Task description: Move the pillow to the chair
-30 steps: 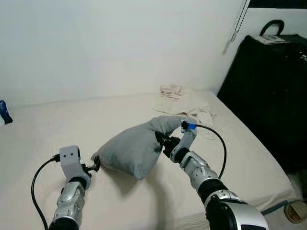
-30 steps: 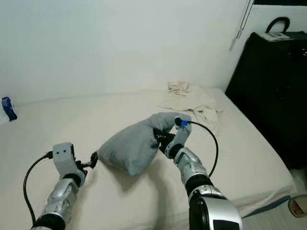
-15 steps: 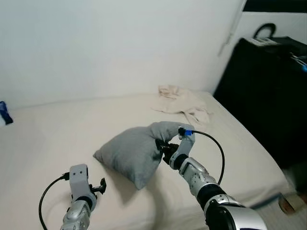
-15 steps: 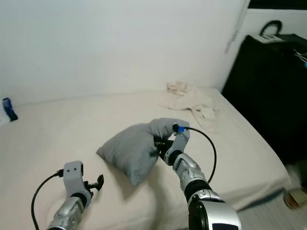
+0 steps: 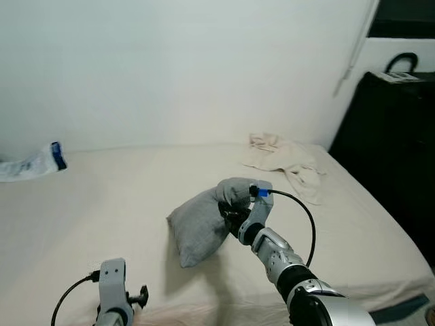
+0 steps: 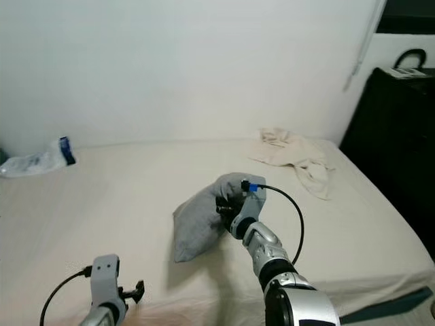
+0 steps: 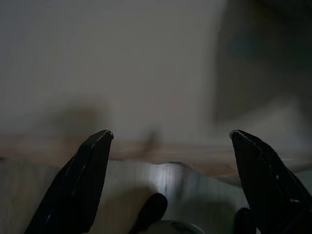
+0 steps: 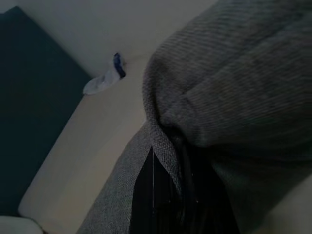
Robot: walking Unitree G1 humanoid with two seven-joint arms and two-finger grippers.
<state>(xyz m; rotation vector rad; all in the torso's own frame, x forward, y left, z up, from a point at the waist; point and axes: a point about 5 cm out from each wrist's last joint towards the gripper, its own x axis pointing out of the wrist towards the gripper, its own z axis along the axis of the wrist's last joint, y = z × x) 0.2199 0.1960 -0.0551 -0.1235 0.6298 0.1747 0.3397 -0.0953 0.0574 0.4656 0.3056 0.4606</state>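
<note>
The grey pillow point(image 5: 200, 224) hangs from the right gripper above the middle of the bed point(image 5: 102, 204), with its upper right end lifted and bunched. The right gripper point(image 5: 233, 216) is clamped on that bunched end: in the right wrist view its black fingers point(image 8: 156, 195) are pressed together with a fold of the ribbed grey cloth pinched between them. The right arm reaches up from the near edge of the bed, and a black cable loops from its wrist.

The left gripper point(image 5: 139, 297) hangs low by the near edge of the bed, toward the left, well apart from the pillow. In the left wrist view its two black fingers point(image 7: 80, 180) stand wide apart with nothing between them, and the scene past them is blurred.

A crumpled cream cloth point(image 5: 285, 159) lies at the far right corner of the bed, close to the wall point(image 5: 170, 68). A white bag with a blue band point(image 5: 34, 161) lies at the far left edge of the bed; it also shows small in the right wrist view, past the pillow. A tall black cabinet point(image 5: 401, 149) stands just beside the right edge of the bed, with a dark curved handle and something flat and pale on its top; what these are cannot be made out.
</note>
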